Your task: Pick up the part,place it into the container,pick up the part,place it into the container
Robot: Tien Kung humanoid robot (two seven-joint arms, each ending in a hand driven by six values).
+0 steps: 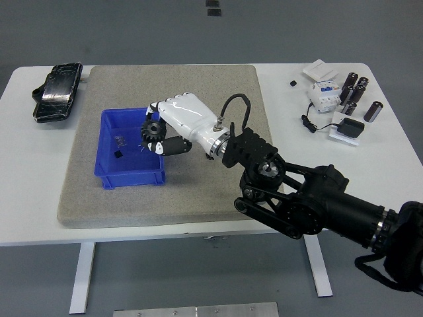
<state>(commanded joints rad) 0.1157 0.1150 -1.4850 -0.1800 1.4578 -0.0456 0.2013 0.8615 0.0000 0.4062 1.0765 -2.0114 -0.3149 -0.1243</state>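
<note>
A robotics lab or an electronics workshop is shown. A white desk (39,218) on metal legs is placed on a plain grey floor (132,33). A grey felt mat (198,86) is laid on the desk, and a blue parts bin (109,178) is set on it. At the far right corner, black capacitors (353,92), a circuit breaker (324,94) and a small adapter with cable (347,127) are gathered.

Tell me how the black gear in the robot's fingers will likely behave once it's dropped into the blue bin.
The black gear, held by the right hand over the blue bin, looks rigid and small, so probably light. Being round, it may roll briefly, though its teeth should check that. The bin's raised walls would likely contain any bounce.
</note>
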